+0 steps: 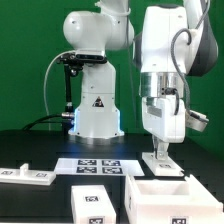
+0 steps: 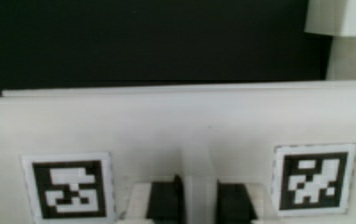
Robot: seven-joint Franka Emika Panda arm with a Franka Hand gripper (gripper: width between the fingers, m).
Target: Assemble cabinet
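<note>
My gripper [image 1: 160, 148] points straight down at the exterior view's right, onto a small white tagged cabinet panel [image 1: 163, 163] on the black table. In the wrist view the panel [image 2: 184, 120] fills the lower part of the frame, with one tag on either side. The two dark fingertips [image 2: 164, 200] stand close together, with a thin light strip of the panel between them at my gripper [image 2: 200, 200]. The jaws look shut on that panel. A white open cabinet box [image 1: 155, 198] stands in front, and a tagged white piece [image 1: 92, 205] is beside it.
The marker board [image 1: 95, 165] lies flat mid-table. A flat white tagged panel [image 1: 25, 175] lies at the exterior view's left. The arm's white base [image 1: 95, 105] stands behind the marker board, with a black stand [image 1: 68, 80] beside it.
</note>
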